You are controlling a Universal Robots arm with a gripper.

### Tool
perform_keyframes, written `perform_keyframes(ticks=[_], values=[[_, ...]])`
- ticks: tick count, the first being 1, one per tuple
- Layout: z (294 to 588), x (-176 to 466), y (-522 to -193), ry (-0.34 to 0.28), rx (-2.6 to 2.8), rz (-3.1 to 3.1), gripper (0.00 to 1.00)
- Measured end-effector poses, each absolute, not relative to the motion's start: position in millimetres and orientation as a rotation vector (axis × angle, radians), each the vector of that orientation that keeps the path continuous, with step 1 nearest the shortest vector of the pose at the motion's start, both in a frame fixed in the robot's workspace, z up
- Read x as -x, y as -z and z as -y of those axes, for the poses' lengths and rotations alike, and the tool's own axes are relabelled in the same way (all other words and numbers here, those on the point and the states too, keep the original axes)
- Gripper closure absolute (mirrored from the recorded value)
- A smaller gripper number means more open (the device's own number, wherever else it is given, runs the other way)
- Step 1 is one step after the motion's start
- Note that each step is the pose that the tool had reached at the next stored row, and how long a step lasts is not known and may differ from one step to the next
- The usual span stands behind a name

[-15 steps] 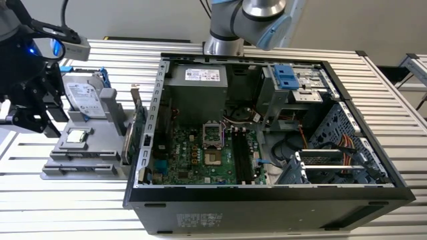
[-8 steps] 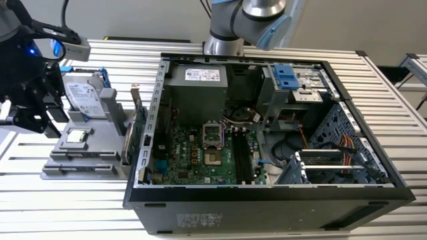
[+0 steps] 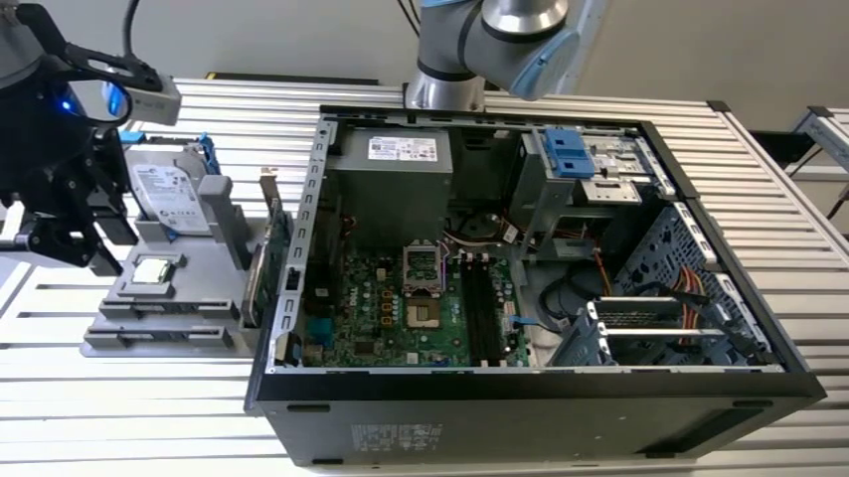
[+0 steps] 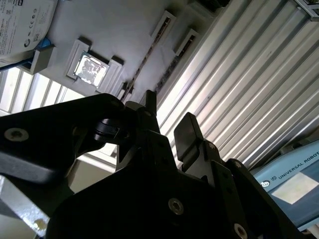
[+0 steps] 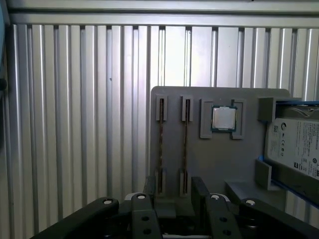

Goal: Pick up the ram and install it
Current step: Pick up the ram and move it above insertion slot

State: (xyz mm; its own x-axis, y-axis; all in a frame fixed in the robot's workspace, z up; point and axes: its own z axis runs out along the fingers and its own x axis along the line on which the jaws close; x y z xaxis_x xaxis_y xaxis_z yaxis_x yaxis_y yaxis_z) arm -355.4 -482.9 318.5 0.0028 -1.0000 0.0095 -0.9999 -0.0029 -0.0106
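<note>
Two ram strips stand on edge in slots of a grey holder (image 5: 219, 159): one ram strip (image 5: 161, 142) and a second ram strip (image 5: 185, 142) beside it. In the second wrist view one ram strip (image 4: 143, 63) shows as a thin dark line. My gripper (image 5: 174, 191) hovers above the holder's end, open, with nothing between its black fingers (image 5: 149, 185); both strips run in line with the gap. In the exterior view the gripper (image 3: 95, 260) hangs at the left over the holder (image 3: 159, 328). The motherboard's black slots (image 3: 480, 313) lie inside the open computer case (image 3: 531, 388).
The holder also carries a square silver chip (image 5: 224, 118) and a hard drive (image 5: 295, 147). A green card with a metal bracket (image 3: 272, 263) stands between holder and case. Ribbed aluminium table (image 5: 75, 124) surrounds everything. The arm's base (image 3: 444, 89) rises behind the case.
</note>
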Motion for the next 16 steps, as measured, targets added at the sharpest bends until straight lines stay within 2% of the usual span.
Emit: perform_keyframes(ticks=[16], values=[[482.8, 355.5, -313.9, 0.022, 2.224, -2.218, 0.00]])
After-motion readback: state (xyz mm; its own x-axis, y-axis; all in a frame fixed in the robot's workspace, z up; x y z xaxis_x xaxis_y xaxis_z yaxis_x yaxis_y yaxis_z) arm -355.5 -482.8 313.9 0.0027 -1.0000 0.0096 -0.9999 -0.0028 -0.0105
